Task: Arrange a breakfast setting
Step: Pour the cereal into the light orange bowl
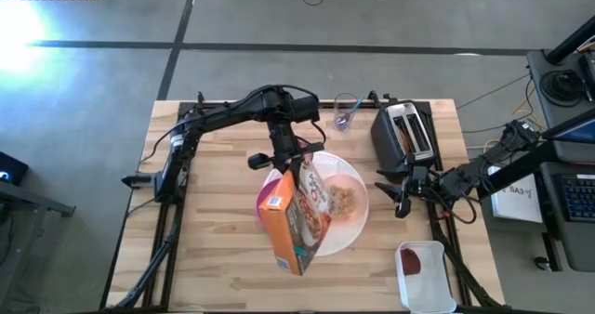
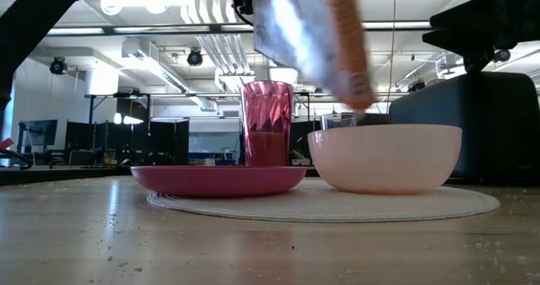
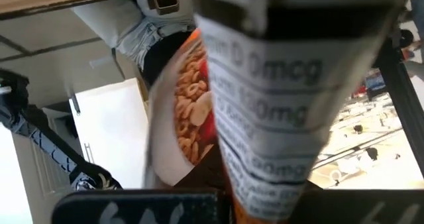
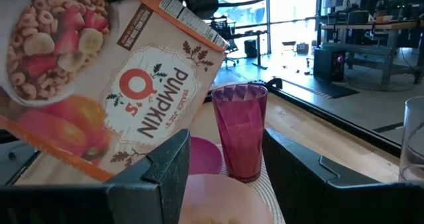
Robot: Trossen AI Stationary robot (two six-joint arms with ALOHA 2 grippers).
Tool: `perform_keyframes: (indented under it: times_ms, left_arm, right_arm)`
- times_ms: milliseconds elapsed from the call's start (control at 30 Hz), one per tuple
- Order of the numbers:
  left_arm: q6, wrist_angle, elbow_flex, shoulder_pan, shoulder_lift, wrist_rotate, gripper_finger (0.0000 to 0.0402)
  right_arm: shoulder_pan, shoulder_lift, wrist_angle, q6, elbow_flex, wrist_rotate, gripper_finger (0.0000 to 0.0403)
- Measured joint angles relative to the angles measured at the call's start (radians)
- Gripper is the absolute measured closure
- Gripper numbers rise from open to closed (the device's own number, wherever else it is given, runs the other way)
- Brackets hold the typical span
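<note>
Two arms are seen over a light wooden table [image 1: 204,258]. Nearest in the low view, the large round white placemat [image 2: 321,205] lies flat on the tabletop at mid-table. On it are set the smaller magenta plate [image 2: 218,180] and, just beside that, the peach translucent bowl [image 2: 385,157]; from above, cereal is visible inside the bowl [image 1: 342,201]. Behind the magenta plate the pink translucent cup [image 2: 268,123] stands upright on the white placemat.

Above these, a tilted orange cereal box [image 1: 296,219] marked "Pumpkin O's" is held in the air, its open top lowered toward the bowl. It is clamped by the left gripper [image 1: 284,162], whose fingers are closed on the box's upper end; from the left wrist camera the box fills the view, so the exact grip is perhaps not fully readable.

The right gripper [image 1: 403,191] hovers just beside the white placemat's right edge with its fingers held apart and nothing between them, pointed at the bowl and cup.

Farther back, a clear glass [image 1: 346,111] containing what may be the teal-handled spoon stands near the far edge, with a black two-slot toaster [image 1: 405,134] beside it. A white rectangular tub [image 1: 424,275] sits at the near right corner.
</note>
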Motion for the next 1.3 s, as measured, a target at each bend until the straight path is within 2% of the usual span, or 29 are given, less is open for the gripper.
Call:
perform_keyframes:
  times_ms: [600,933,1300]
  left_arm:
    - [0.097,-0.001,0.000,-0.001,0.000,-0.012,0.0402]
    - [0.290,-0.015,0.000,-0.005,0.000,-0.094,0.0402]
    - [0.405,-0.015,0.000,-0.032,-0.013,-0.165,0.0402]
  right_arm:
    - [0.000,0.000,0.000,0.000,0.000,0.000,0.0225]
    - [0.000,0.000,0.000,0.000,0.000,0.000,0.0225]
    - [0.000,0.000,0.000,0.000,0.000,0.000,0.0225]
